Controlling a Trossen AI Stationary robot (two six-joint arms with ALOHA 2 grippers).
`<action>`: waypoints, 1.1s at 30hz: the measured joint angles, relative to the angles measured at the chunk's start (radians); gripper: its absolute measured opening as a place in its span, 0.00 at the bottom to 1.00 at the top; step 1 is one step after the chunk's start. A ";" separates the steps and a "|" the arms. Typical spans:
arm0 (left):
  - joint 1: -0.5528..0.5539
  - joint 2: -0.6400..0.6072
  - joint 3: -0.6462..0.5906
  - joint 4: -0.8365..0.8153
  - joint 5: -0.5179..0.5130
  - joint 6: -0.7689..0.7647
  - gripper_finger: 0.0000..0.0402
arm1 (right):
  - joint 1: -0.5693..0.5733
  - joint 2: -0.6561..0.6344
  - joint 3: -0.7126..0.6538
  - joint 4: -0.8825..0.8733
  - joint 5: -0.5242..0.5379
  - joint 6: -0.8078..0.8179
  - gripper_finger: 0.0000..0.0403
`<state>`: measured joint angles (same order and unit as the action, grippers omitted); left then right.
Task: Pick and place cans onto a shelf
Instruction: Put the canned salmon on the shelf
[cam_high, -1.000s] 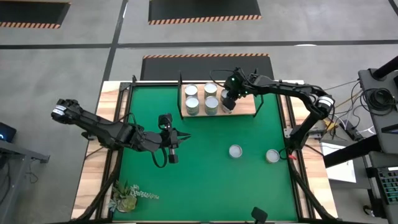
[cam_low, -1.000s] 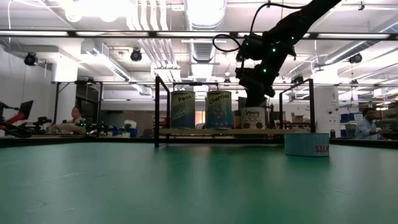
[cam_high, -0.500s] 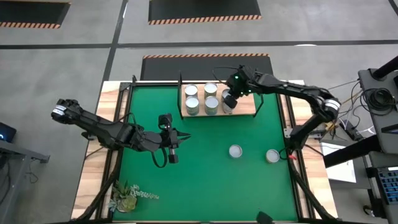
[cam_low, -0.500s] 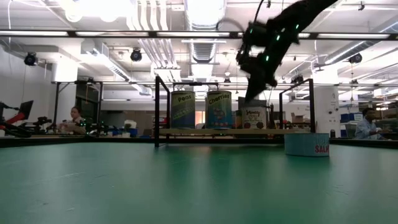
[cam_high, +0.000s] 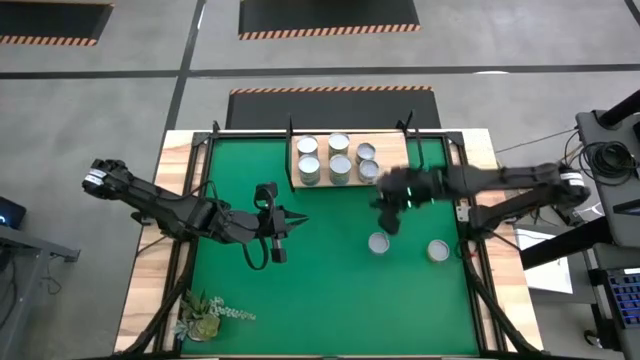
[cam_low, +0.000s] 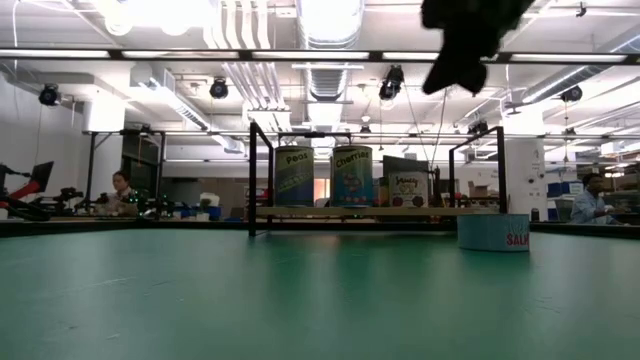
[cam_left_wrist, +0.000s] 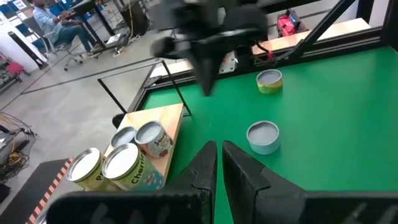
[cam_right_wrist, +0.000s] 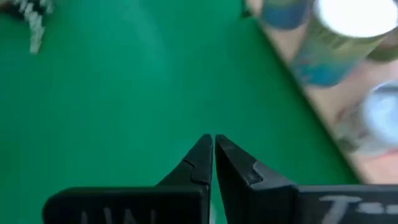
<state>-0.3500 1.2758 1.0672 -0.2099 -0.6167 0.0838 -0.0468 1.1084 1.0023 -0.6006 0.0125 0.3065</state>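
Overhead, the green counter (cam_high: 300, 280) carries the shelf (cam_high: 400, 178) at its far edge, with six cans (cam_high: 339, 164) standing on the shelf's left part, grouped close together. Two further cans lie apart from the shelf on the counter's right half: a blue-sided can (cam_high: 378, 243) near the middle and a gold-sided can (cam_high: 438, 250) nearer the right edge. The right pincer (cam_high: 390, 222) hangs above the counter between the shelf and the blue-sided can, holding nothing; its own wrist view shows the two dark fingers (cam_right_wrist: 200, 163) pressed together over bare green cloth, with shelved cans blurred at one side. The left pincer (cam_high: 279, 236) hovers over the counter's left half, well apart from every can, and its fingers (cam_left_wrist: 206, 167) likewise stand pressed together and empty. From counter level, three labelled cans show side by side on the shelf board (cam_low: 370, 211) between thin black posts, and the blue-sided can (cam_low: 493, 232) sits on the cloth to the board's right. A green plant sprig (cam_high: 205, 314) lies at the counter's near left corner. A seated person (cam_low: 121, 190) shows in the room beyond.
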 joint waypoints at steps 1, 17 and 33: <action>0.000 0.000 0.000 0.000 0.000 0.001 0.02 | 0.051 -0.007 -0.021 0.007 0.036 0.025 0.02; 0.000 0.000 0.000 0.004 -0.001 0.001 0.02 | 0.388 0.075 -0.210 0.035 0.295 0.285 0.26; 0.000 0.000 0.000 0.004 -0.001 0.004 0.02 | 0.387 0.289 -0.214 0.039 0.216 0.257 0.88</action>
<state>-0.3500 1.2758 1.0672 -0.2062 -0.6178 0.0879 0.3405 1.3973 0.7879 -0.5612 0.2287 0.5639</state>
